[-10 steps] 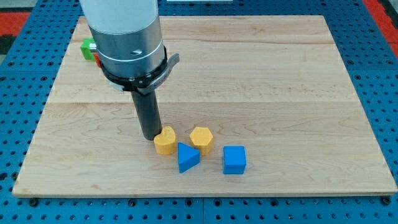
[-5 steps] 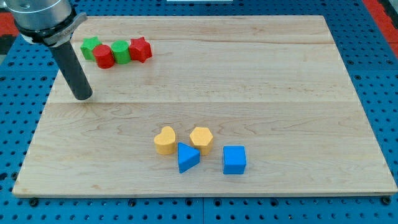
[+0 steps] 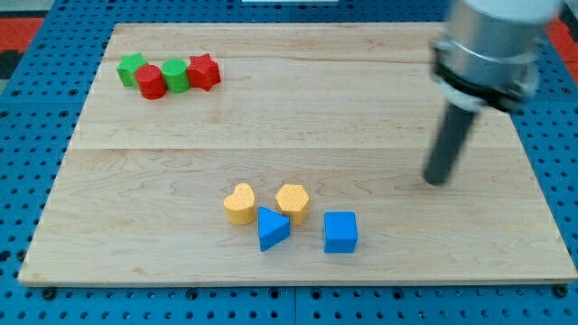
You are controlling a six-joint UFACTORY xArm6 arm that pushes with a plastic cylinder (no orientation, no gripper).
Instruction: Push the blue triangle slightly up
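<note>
— One rod only, and where is my tip (image 3: pixel 437 181)?
— It stands on the board (image 3: pixel 361 108) at the view's right, a little below the middle height. The rod looks blurred. It touches no block and it holds nothing; it has no jaws to open or close.

— And the blue triangle (image 3: pixel 272 228)?
— It lies well apart from my tip, to the view's left and lower, near the bottom edge of the board. The tip is up and to the right of it.

— What is around the triangle?
— A yellow heart (image 3: pixel 239 203) just above it on the left, a yellow hexagon (image 3: pixel 293 200) just above it on the right, both very close. A blue cube (image 3: pixel 340 232) is beside it on the right, with a small gap.

— Anything else?
— Four blocks in a row at the top left: a green block (image 3: pixel 132 67), a red cylinder (image 3: pixel 151 81), a green cylinder (image 3: pixel 176 75) and a red star (image 3: pixel 205 71).
</note>
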